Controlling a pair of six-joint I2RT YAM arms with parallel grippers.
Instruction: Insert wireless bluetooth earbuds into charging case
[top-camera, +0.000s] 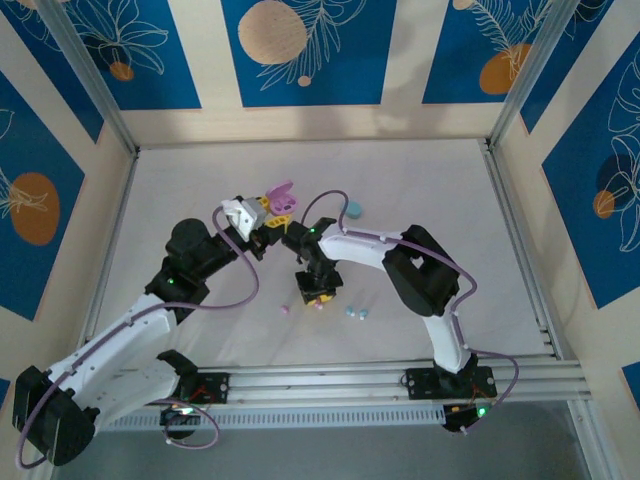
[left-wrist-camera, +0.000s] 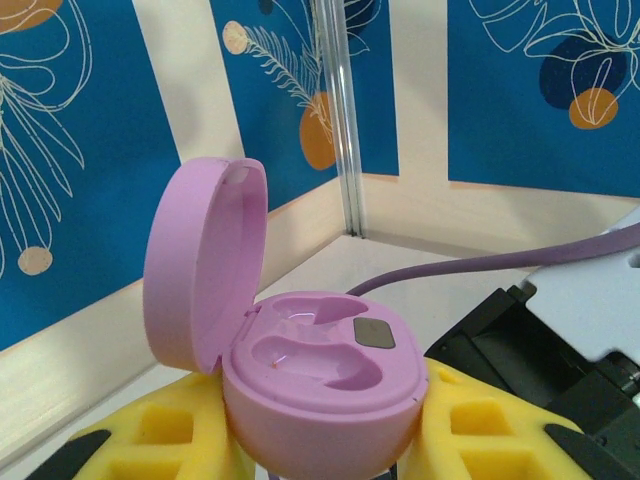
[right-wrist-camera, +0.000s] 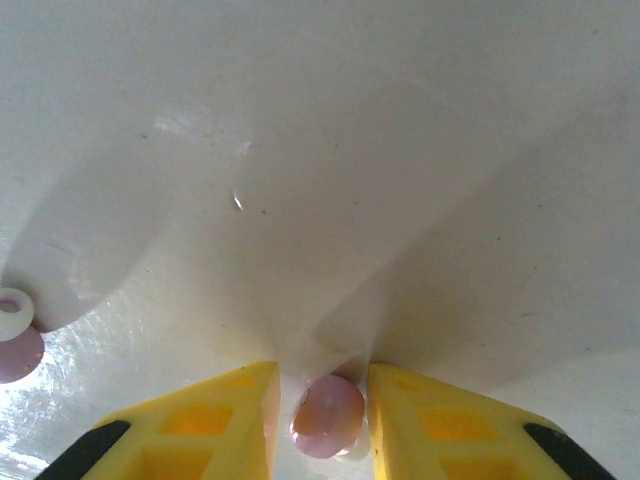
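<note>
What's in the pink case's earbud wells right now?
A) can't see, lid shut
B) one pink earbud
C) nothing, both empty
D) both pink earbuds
C: the pink charging case has its lid swung up, and both wells are bare.

White table, pink bud, teal bud, whitish bud, teal case.

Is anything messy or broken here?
Nothing broken. The pink case in the left gripper is open and empty, while pink buds and teal buds lie loose on the table.
</note>
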